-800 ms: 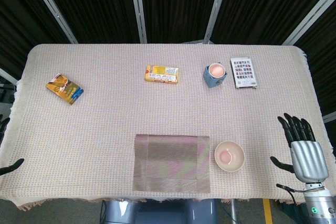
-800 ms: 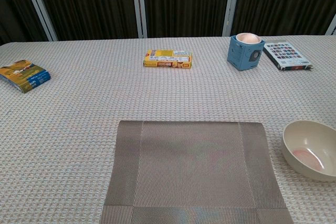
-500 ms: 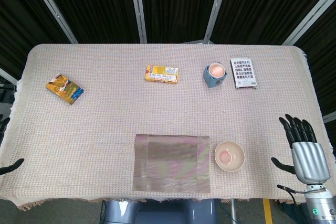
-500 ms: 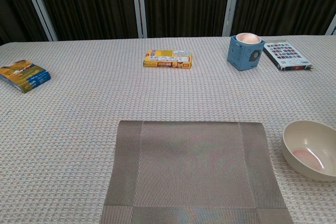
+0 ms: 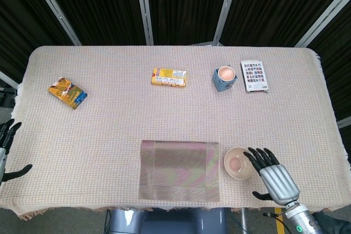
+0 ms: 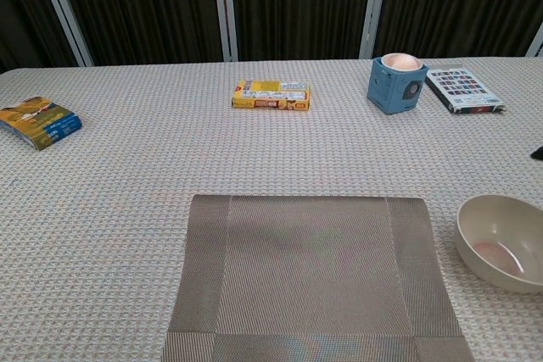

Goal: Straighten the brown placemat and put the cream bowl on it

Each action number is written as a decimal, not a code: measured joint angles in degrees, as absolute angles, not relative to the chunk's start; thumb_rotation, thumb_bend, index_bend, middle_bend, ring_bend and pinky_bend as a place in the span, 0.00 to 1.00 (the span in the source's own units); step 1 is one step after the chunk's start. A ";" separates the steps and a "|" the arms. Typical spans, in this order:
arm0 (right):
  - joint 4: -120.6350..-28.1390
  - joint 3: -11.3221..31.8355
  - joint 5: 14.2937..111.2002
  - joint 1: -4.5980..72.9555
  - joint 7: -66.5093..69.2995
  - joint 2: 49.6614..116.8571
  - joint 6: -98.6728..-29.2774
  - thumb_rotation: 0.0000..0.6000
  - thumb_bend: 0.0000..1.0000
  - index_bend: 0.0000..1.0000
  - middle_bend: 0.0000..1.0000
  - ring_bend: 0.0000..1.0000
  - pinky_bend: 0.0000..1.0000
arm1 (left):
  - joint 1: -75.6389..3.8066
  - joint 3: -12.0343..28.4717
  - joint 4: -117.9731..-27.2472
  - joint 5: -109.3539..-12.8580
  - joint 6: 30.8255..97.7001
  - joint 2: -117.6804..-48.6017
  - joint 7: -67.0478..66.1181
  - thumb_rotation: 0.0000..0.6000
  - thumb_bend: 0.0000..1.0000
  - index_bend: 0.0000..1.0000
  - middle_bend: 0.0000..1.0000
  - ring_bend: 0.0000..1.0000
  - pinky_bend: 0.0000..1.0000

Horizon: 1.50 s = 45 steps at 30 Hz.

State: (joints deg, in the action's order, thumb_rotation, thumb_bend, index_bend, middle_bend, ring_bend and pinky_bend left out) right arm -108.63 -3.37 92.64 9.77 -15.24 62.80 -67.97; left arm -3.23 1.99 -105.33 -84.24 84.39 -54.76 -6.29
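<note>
The brown placemat (image 5: 180, 170) (image 6: 312, 275) lies flat near the table's front edge, its sides roughly square to it. The cream bowl (image 5: 238, 163) (image 6: 501, 241) stands upright on the tablecloth just right of the placemat, apart from it. My right hand (image 5: 273, 177) hovers at the bowl's right side with fingers spread, fingertips near the rim, holding nothing. In the chest view only a dark fingertip shows at the right edge. My left hand (image 5: 7, 150) sits at the table's far left edge, fingers apart and empty.
A yellow box (image 5: 169, 76) lies at the back middle. A blue cup (image 5: 225, 78) stands to its right, beside a patterned booklet (image 5: 254, 76). An orange and blue packet (image 5: 67, 92) lies at the left.
My right hand has moved left from the table's right edge to the bowl's right side. My left hand has moved a little further into view. Bowl and placemat have not moved.
</note>
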 measured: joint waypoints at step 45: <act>-84.61 4.33 92.60 13.50 -15.48 83.18 -74.27 1.00 0.23 0.74 0.00 0.00 0.00 | -3.92 2.47 -105.44 -83.06 84.36 -56.29 -9.01 1.00 0.00 0.00 0.00 0.00 0.00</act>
